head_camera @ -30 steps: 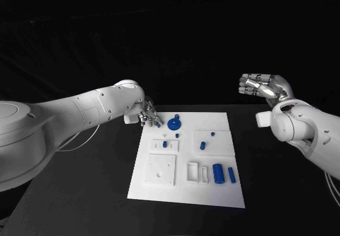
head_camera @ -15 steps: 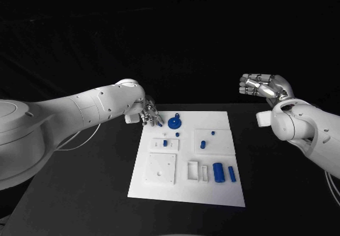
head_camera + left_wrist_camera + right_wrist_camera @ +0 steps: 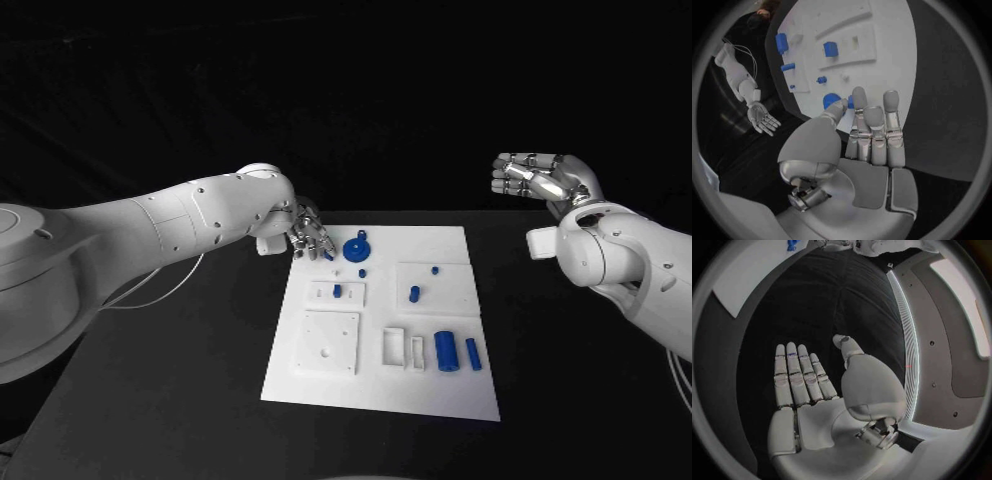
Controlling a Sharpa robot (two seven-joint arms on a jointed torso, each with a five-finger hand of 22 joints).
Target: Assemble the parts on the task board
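The black table carries the flat white rectangular task board at its middle, and everything below is placed against that board. The left white arm reaches in to the board's far left corner, where its silver left hand hangs with fingers extended side by side, fingertips just beside the round blue disc part that sits near the far edge; whether they touch it cannot be told, and a small blue part is gripped between thumb and fingertips. The right white arm stays off the board's right side, its silver right hand raised well above and apart from the board, fingers straight and close together with the thumb apart, holding nothing. On the board, the large raised white square plate lies at the near left with small holes in it. To its right stand two narrow white slotted frames; what they contain cannot be made out. Just right of them lie a thick blue cylinder and a thin blue rod. Farther back, a small white recessed block holds a short blue peg upright, and a square white plate at the right holds another blue peg.
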